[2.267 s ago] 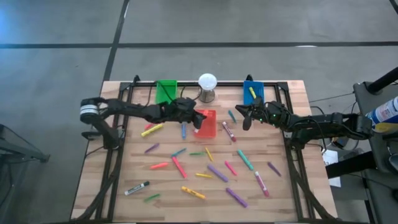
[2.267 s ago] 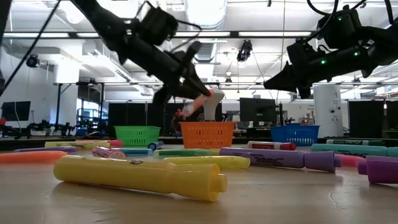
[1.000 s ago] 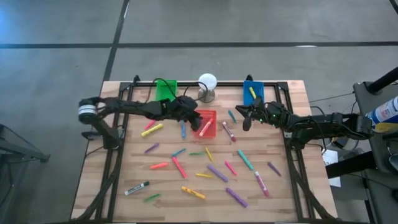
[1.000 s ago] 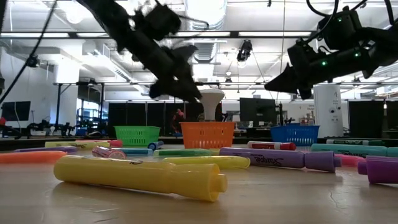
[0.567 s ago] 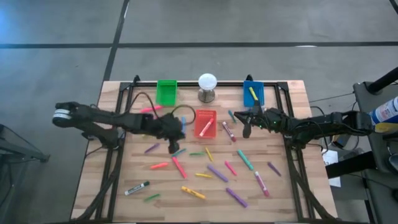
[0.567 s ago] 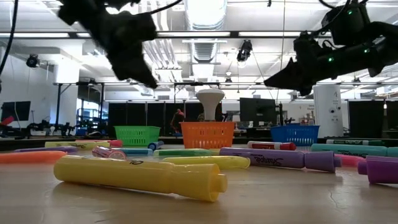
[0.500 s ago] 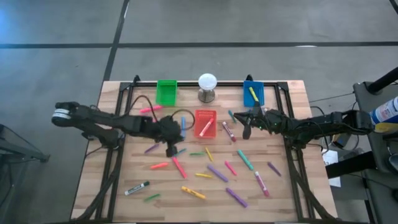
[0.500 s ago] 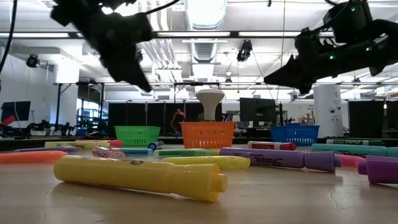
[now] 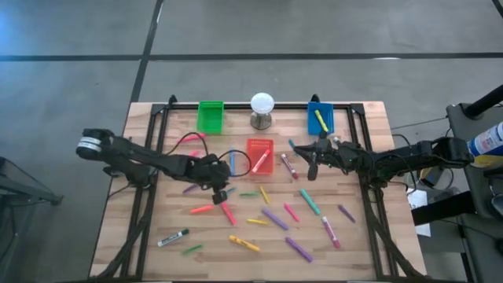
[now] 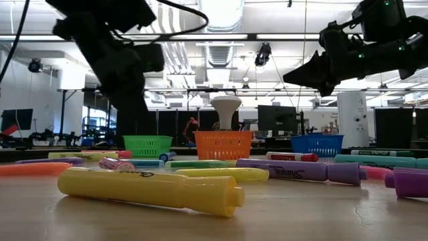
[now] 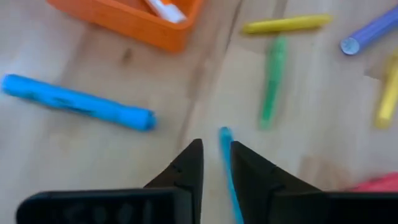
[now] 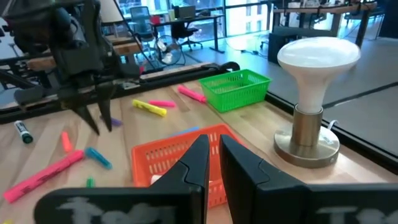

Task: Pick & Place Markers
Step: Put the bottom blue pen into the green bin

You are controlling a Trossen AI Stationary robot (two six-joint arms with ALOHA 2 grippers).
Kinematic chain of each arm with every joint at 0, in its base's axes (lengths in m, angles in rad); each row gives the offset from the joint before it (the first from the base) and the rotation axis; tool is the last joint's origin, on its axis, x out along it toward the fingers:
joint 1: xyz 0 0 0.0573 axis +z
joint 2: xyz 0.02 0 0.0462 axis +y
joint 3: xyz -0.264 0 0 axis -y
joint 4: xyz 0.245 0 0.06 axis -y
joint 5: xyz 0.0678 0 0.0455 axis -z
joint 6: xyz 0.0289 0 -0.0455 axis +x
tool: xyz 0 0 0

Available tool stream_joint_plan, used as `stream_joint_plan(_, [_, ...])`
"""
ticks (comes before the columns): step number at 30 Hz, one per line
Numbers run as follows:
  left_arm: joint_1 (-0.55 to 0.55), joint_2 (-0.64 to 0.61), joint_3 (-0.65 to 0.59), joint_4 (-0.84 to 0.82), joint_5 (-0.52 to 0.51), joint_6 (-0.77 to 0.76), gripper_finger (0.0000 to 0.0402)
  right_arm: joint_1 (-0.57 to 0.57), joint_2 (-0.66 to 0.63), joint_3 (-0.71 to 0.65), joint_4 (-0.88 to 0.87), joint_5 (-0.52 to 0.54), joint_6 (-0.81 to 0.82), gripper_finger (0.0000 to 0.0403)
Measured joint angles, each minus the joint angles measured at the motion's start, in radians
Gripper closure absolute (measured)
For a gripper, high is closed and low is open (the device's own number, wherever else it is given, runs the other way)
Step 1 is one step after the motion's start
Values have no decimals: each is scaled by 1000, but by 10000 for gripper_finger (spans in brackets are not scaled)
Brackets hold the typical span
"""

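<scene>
Many markers lie scattered on the wooden table (image 9: 157,228). My left gripper (image 11: 217,157) hovers open over a thin teal marker (image 11: 226,163), which lies flat on the wood under the gap between the fingers. The right wrist view shows this gripper (image 12: 101,124) clear of the table. A pink marker (image 9: 259,163) lies in the orange-red bin (image 9: 253,146). My right gripper (image 9: 310,167) hangs in the air to the right of that bin. Its fingers (image 12: 200,155) are all but together, with nothing between them.
A green bin (image 9: 210,115), a white ball on a grey stand (image 9: 262,110) and a blue bin (image 9: 319,118) line the far edge. A blue marker (image 11: 78,109), a green one (image 11: 272,81) and a yellow one (image 11: 286,25) lie close to my left gripper.
My left gripper has left the space over the orange-red bin. It has swung toward the table's near left and come down over the markers in the middle. My right gripper has drifted a little toward the near edge.
</scene>
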Motion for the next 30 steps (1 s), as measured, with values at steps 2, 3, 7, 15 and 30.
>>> stream_joint_plan(2, [-7,37,17,-3,32,-14,301,0,0,0,0,0,0,369])
stream_joint_plan(3, [-11,55,25,-3,34,-15,293,0,0,0,0,0,0,369])
stream_joint_plan(7, [-13,123,54,-33,34,-15,270,0,0,0,-1,0,0,369])
stream_joint_plan(15, [-12,187,72,-69,55,-22,264,0,0,0,-1,0,0,369])
stream_joint_plan(30, [-1,199,81,-183,41,68,359,0,0,0,-3,5,0,369])
